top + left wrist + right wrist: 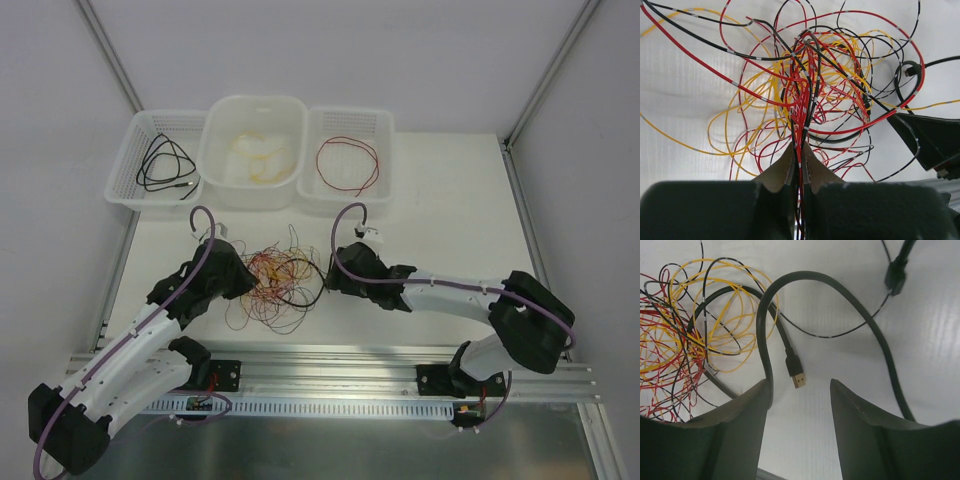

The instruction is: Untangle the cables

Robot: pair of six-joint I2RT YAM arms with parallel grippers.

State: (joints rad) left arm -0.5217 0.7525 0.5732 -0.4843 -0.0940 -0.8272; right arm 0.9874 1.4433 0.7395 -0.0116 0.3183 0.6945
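A tangle of thin black, red and yellow-orange cables (pixel 280 285) lies on the white table between my two grippers; it fills the left wrist view (pixel 810 85) and the left of the right wrist view (pixel 680 355). My left gripper (pixel 800 152) is shut on a bunch of red and black cables at the tangle's left edge. My right gripper (pixel 800 390) is open and empty, just right of the tangle. A thicker black USB cable (pixel 805 280) loops in front of it, its gold plug (pixel 798 377) between the fingertips and a little beyond them.
Three white baskets stand at the back: the left one (pixel 138 185) holds a black cable (pixel 165 165), the middle tub (pixel 225 175) yellow cables (pixel 262 155), the right one (pixel 385 195) a red cable (pixel 348 160). A metal rail (pixel 330 365) runs along the near edge.
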